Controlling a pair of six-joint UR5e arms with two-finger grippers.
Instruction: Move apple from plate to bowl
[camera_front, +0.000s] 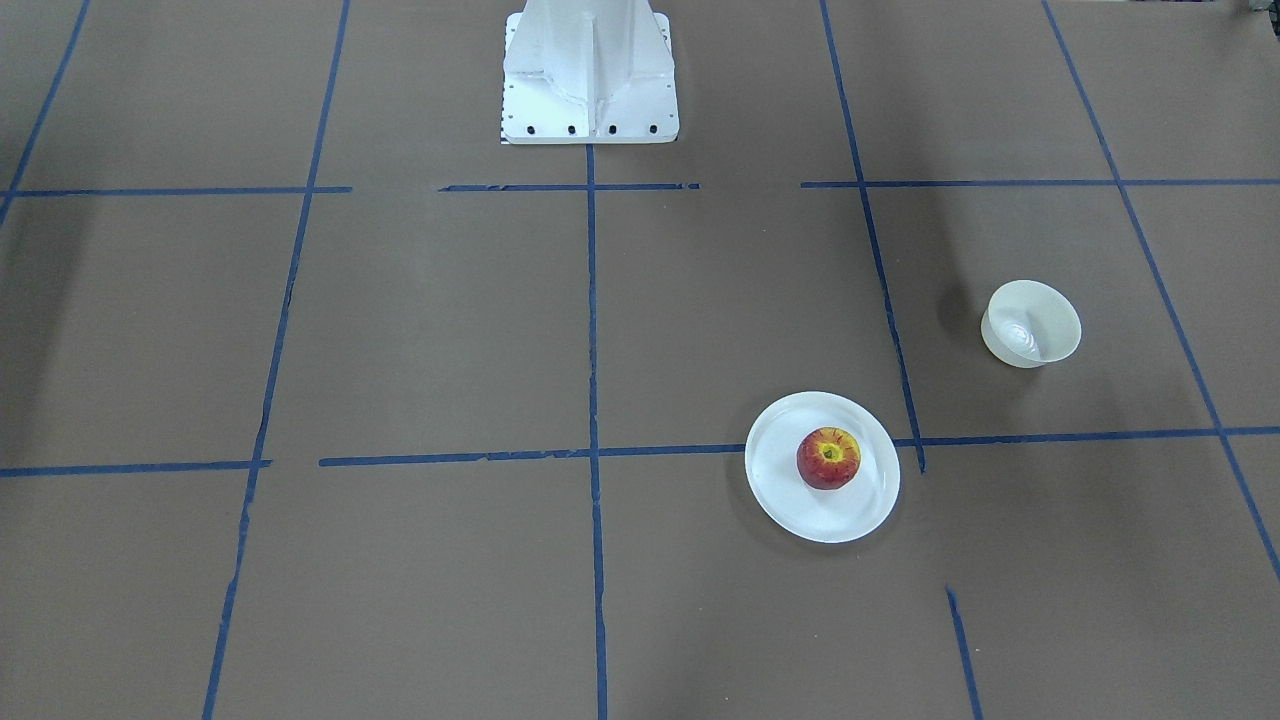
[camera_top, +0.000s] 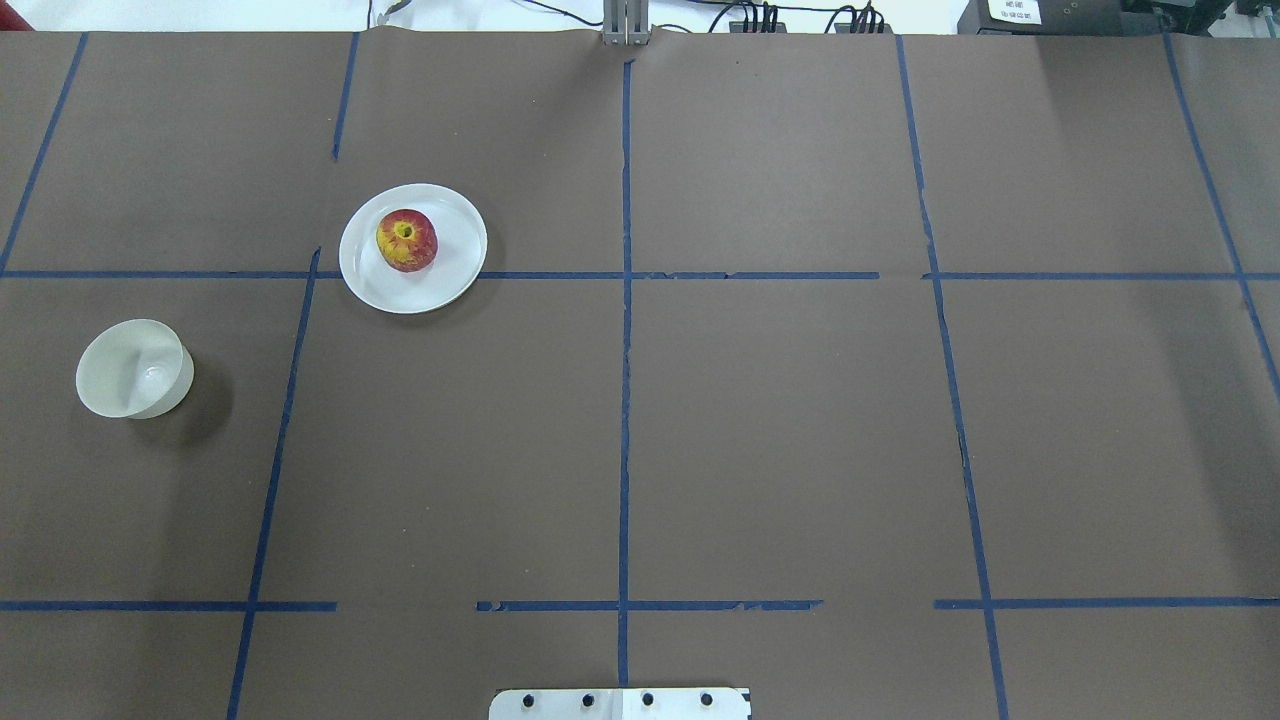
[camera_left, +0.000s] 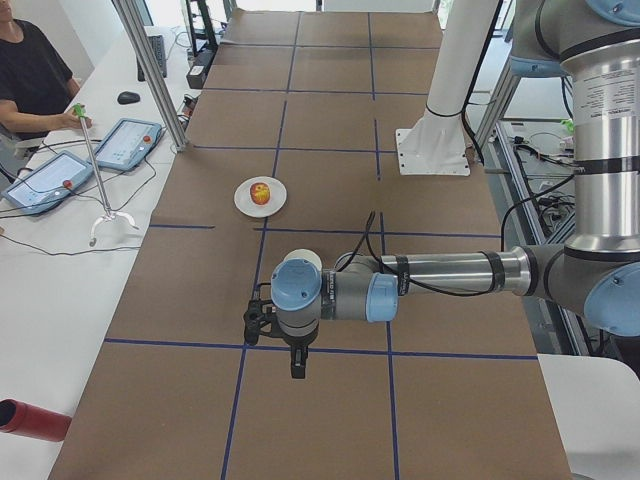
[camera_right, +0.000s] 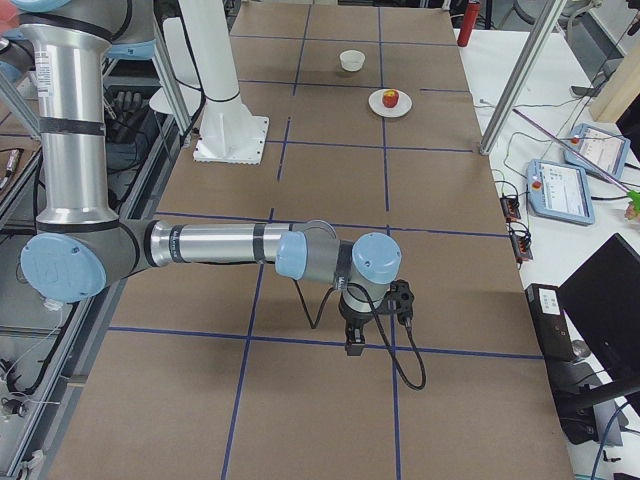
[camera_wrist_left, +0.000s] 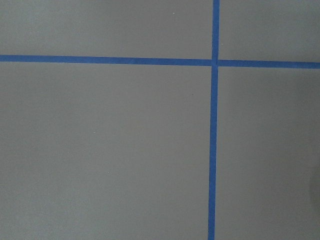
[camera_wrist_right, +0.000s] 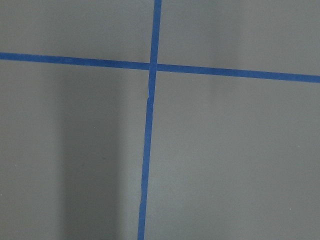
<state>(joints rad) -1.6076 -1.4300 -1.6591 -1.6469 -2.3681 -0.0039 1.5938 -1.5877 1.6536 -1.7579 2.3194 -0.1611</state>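
A small red apple (camera_front: 828, 457) with a yellow patch round its stem dimple is sitting upright near the middle of a flat white plate (camera_front: 780, 485). The plate is lying on a table (camera_front: 430, 330) covered in brown paper and marked into squares with blue tape (camera_front: 592, 320). A small, deep cream bowl (camera_front: 1031, 322) is standing empty, apart from the plate, further to the robot's left and farther from its white base (camera_front: 588, 75); a tape line is running between them. Both arms are reaching out low over bare paper at the two ends of the table, well apart from the plate. The left gripper (camera_left: 298, 365) and the right gripper (camera_right: 355, 345) are pointing down, and whether their jaws are open or closed cannot be told from these side views. In the left-side view, the left arm's wrist is hiding most of the bowl. A seated person (camera_left: 25, 75) is holding a grabber stick (camera_left: 92, 165) beside two touchscreen pendants (camera_left: 125, 143). A white label (camera_top: 1012, 8) is showing on a dark box beyond the table's far edge, its writing too small to read.
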